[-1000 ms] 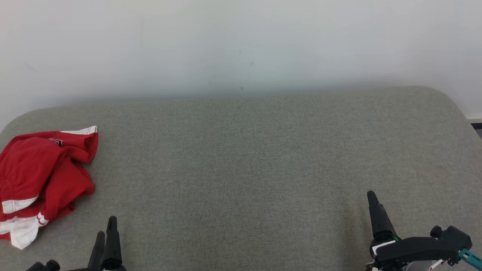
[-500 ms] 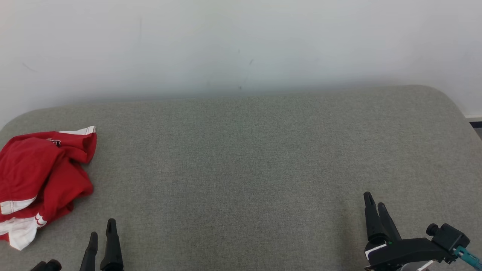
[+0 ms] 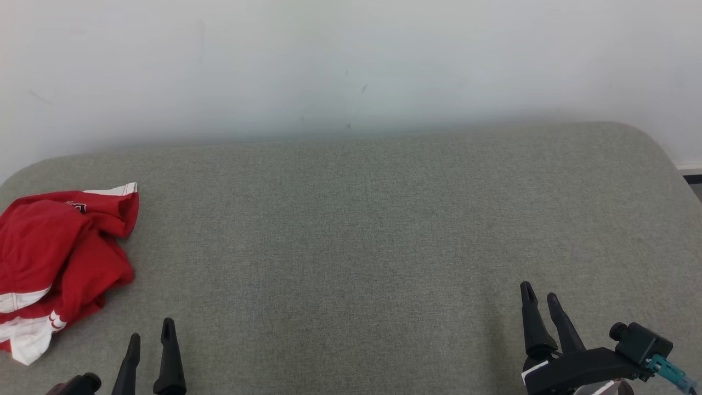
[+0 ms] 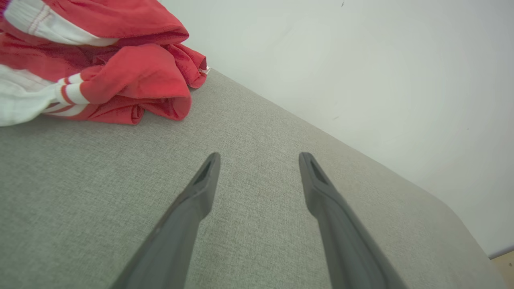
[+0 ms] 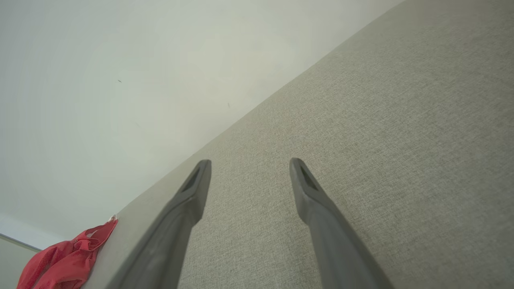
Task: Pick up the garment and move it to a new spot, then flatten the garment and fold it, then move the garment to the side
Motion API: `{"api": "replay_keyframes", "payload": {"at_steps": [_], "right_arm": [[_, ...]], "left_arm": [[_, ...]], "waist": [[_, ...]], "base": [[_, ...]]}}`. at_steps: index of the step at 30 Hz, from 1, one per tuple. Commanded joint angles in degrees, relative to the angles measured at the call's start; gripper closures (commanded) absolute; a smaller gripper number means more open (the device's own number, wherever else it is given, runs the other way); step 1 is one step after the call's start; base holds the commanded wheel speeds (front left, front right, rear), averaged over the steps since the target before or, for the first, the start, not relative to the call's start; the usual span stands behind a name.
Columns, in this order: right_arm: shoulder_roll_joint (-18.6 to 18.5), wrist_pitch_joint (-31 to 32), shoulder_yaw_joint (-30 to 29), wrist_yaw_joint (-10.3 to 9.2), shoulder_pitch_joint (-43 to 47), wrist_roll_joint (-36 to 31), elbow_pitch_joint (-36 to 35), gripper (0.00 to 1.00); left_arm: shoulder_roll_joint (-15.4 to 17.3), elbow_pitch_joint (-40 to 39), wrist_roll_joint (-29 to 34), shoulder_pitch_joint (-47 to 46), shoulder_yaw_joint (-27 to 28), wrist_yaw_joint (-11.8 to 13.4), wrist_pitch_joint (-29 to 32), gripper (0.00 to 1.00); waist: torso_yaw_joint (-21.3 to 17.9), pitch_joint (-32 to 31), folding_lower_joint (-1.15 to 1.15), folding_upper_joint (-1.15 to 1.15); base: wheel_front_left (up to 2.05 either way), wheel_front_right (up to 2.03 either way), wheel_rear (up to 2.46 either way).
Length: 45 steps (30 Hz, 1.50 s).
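The garment (image 3: pixel 55 263) is a red piece with white bands, lying crumpled at the far left of the grey padded surface (image 3: pixel 351 230). My left gripper (image 3: pixel 151 336) stands open near the front edge, a short way right of the garment and apart from it, with nothing between its fingers. The left wrist view shows the garment (image 4: pixel 100 68) at the upper left, beyond the open left gripper (image 4: pixel 259 158). At the lower right, my right gripper (image 3: pixel 538 293) is open and empty. In the right wrist view the right gripper (image 5: pixel 249 164) hangs over bare fabric, the garment (image 5: pixel 64 261) far off at lower left.
A pale wall (image 3: pixel 351 66) rises directly behind the padded surface. The surface's rounded right corner (image 3: pixel 658 148) drops off to a strip of floor (image 3: pixel 692 184). Bare grey fabric stretches between the two grippers.
Both grippers have turned about their wrists, so each now shows two separate fingers in the head view. The right one stayed in place. The garment lies as before.
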Motion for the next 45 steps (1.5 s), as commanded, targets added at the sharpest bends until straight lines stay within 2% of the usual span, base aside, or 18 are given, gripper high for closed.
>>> {"api": "replay_keyframes", "payload": {"at_steps": [1, 22, 45], "right_arm": [[-0.4, -0.5, 0.3, -0.06, -1.0, -1.5, -0.3, 0.00], [-0.2, -3.5, 0.3, -0.08, -1.1, -15.9, 1.3, 0.00], [-0.3, -6.1, 1.3, -0.10, -1.0, -27.8, 3.8, 0.00]], "left_arm": [[0.4, -0.3, 1.7, -0.7, -0.1, -0.1, -0.5, 0.00], [0.8, 1.3, 15.1, -0.2, -1.1, 0.4, -3.6, 0.00], [0.6, 2.8, 24.5, 1.2, -0.6, 0.5, -6.2, 0.00]], "waist": [[0.0, 0.0, 0.00, 0.00], [-0.4, 0.2, 0.00, 0.00], [-0.6, 0.3, 0.00, 0.00]], "base": [[0.00, 0.00, 0.00], [0.00, 0.00, 0.00], [0.00, 0.00, 0.00]]}}
